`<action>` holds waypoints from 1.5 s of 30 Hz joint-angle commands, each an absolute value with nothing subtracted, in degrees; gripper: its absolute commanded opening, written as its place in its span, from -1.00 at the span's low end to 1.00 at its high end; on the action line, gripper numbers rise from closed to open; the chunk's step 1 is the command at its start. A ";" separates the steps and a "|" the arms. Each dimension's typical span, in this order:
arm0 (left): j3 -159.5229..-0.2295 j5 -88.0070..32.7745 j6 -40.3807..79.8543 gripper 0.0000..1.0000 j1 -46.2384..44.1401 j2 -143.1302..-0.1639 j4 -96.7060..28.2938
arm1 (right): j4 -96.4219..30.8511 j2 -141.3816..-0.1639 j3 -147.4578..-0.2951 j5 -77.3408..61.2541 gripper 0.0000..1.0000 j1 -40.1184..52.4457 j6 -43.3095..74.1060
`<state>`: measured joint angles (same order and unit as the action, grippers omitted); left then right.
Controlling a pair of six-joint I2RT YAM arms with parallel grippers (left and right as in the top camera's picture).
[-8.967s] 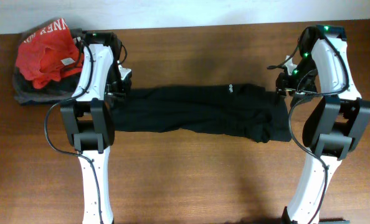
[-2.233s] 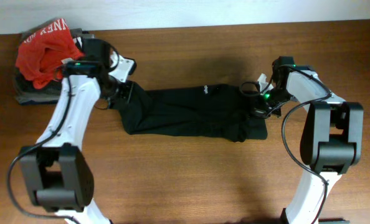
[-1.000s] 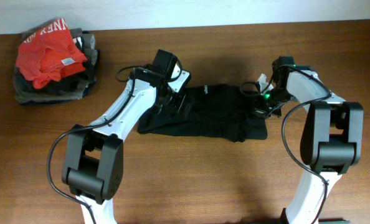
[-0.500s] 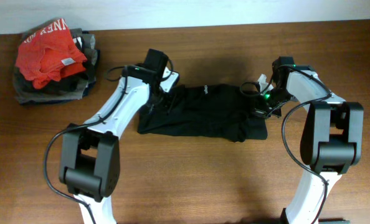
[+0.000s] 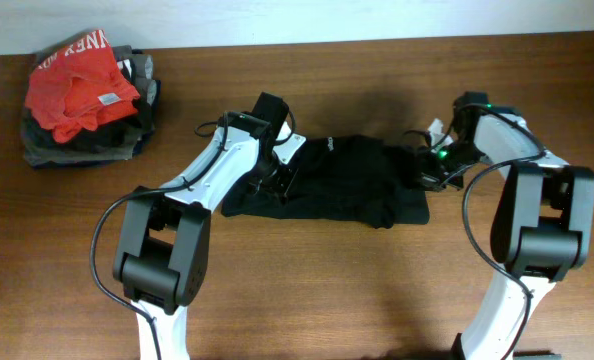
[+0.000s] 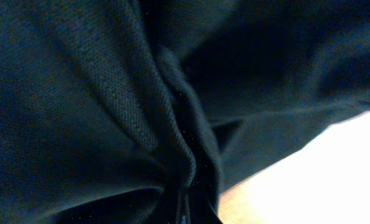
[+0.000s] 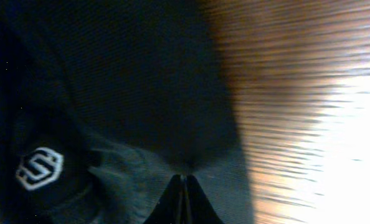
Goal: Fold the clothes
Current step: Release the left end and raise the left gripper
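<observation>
The clothes, a black T-shirt (image 5: 342, 185), lie bunched in a short band across the middle of the table, a small white logo (image 5: 331, 143) on the far edge. My left gripper (image 5: 277, 176) sits at the shirt's left end. In the left wrist view dark folds (image 6: 110, 112) gather into the shut jaws at the bottom edge (image 6: 185, 214). My right gripper (image 5: 433, 170) is at the shirt's right end. Its fingers (image 7: 184, 190) are pressed together with black fabric (image 7: 141, 93) lying flat beneath the tips. A white logo (image 7: 40, 168) shows to their left.
A red garment with white lettering (image 5: 77, 80) lies on a pile of grey and dark folded clothes (image 5: 72, 150) at the far left corner. Bare wooden table (image 5: 317, 290) stretches in front of the shirt.
My left gripper has closed on the shirt's left end and shifted a little to the right. The right gripper has drawn slightly to the left and shut over the fabric.
</observation>
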<state>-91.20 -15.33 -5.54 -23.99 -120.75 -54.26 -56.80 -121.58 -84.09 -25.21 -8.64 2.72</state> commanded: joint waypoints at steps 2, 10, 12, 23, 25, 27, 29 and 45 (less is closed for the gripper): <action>-94.59 -23.81 -6.04 -0.99 -24.03 -120.86 -56.51 | -57.04 -121.86 -84.82 -26.39 -0.92 -9.96 2.11; -99.02 -33.67 -6.02 0.94 -24.03 -120.86 -61.30 | -57.14 -121.86 -84.84 -26.61 -0.92 -10.15 1.96; -99.02 -33.63 -6.04 0.99 -24.01 -120.86 -62.11 | -57.21 -121.86 -84.84 -26.61 -0.92 -10.15 1.93; -103.77 -24.71 -6.11 0.98 -17.54 -120.86 -67.00 | -56.05 -121.99 -84.79 -25.63 0.18 -9.45 -1.69; -105.41 -21.91 -6.11 0.99 -15.57 -120.86 -68.51 | -55.81 -121.99 -84.79 -25.17 0.32 -9.45 -1.67; -106.74 -18.96 -6.09 0.98 -13.34 -120.86 -69.58 | -55.68 -121.99 -84.79 -25.12 0.38 -9.43 -1.58; -107.26 -17.37 -6.17 0.98 -11.29 -120.86 -69.93 | -55.55 -121.99 -84.79 -25.10 0.39 -9.43 -1.50; -107.26 -17.10 -11.29 0.98 -5.78 -120.86 -70.61 | -51.37 -122.37 -82.32 -43.16 0.43 -11.00 -8.84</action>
<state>-106.32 -17.30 -9.17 -5.96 -120.77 -70.52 -51.35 -121.58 -83.94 -38.33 -10.68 -6.48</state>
